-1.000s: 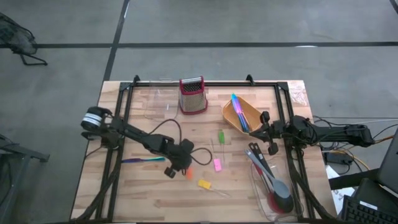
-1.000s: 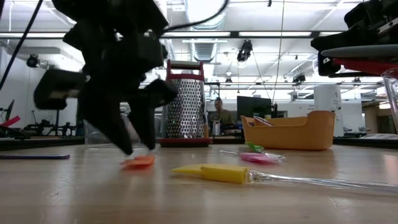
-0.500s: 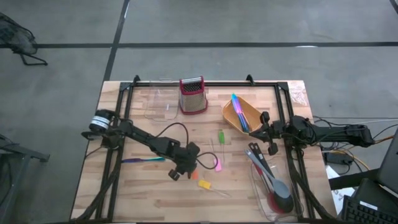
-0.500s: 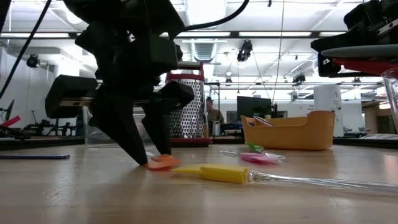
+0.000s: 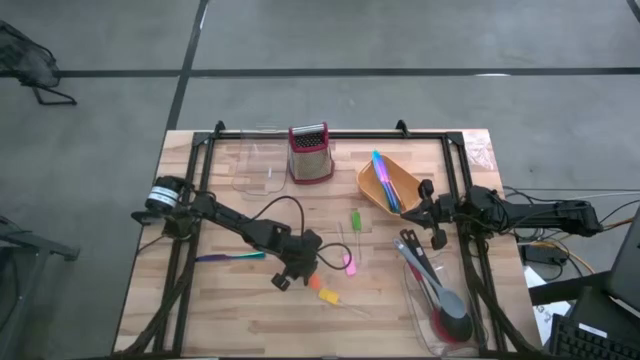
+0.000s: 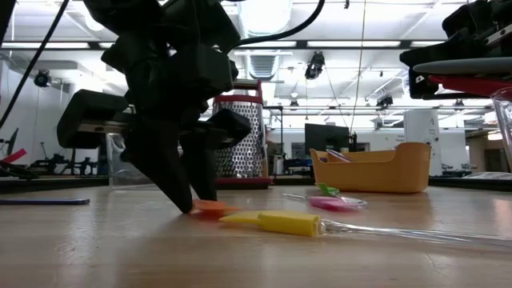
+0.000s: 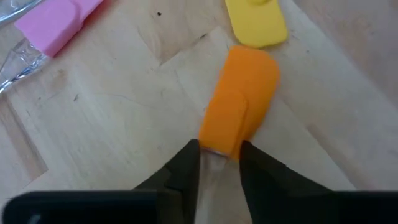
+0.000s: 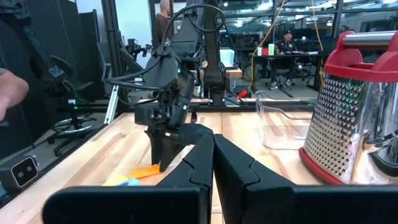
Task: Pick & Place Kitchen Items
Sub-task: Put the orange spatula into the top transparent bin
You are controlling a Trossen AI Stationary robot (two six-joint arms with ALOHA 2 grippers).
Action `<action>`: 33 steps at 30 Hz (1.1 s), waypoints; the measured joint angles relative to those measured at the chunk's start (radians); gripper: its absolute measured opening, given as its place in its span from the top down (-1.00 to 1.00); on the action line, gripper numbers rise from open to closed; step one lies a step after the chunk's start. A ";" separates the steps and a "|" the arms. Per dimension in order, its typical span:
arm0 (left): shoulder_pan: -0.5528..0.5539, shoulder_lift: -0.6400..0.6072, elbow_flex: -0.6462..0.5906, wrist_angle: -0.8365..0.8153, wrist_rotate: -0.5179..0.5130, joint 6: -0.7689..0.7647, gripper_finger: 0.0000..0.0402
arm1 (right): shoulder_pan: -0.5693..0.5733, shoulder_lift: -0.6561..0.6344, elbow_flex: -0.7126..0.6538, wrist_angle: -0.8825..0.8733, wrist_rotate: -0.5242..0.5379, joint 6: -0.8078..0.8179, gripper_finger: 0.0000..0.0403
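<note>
From overhead you get even, diffuse light; the wooden table (image 5: pixel 400 320) reads bright and shadows under the arms are faint. At table height you look into ceiling strip lights (image 6: pixel 352 44) at 12 o'clock, so the left arm (image 6: pixel 168 104) shows as a near-black silhouette and the lamp above it blooms white. The yellow piece (image 6: pixel 280 222) close by is soft, and the clear handle beside it catches small glints. Your left wrist picture is mostly sharp, the orange piece (image 7: pixel 239 109) showing crisp edges. In the right wrist picture the grater (image 8: pixel 354 112) at 3 o'clock shows bright reflections.
</note>
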 joint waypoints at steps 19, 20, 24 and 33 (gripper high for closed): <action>-0.001 -0.012 0.046 -0.037 -0.003 -0.033 0.87 | 0.000 0.000 0.000 0.000 0.000 0.000 0.96; -0.001 -0.017 0.047 -0.039 -0.008 -0.029 0.92 | 0.000 0.000 0.000 0.000 0.000 0.000 0.96; 0.001 -0.051 0.044 -0.046 -0.016 -0.025 0.97 | 0.000 0.000 0.000 0.000 0.000 0.000 0.96; 0.009 -0.071 0.042 -0.072 -0.007 -0.026 0.99 | 0.000 0.000 0.001 -0.002 0.000 0.000 0.96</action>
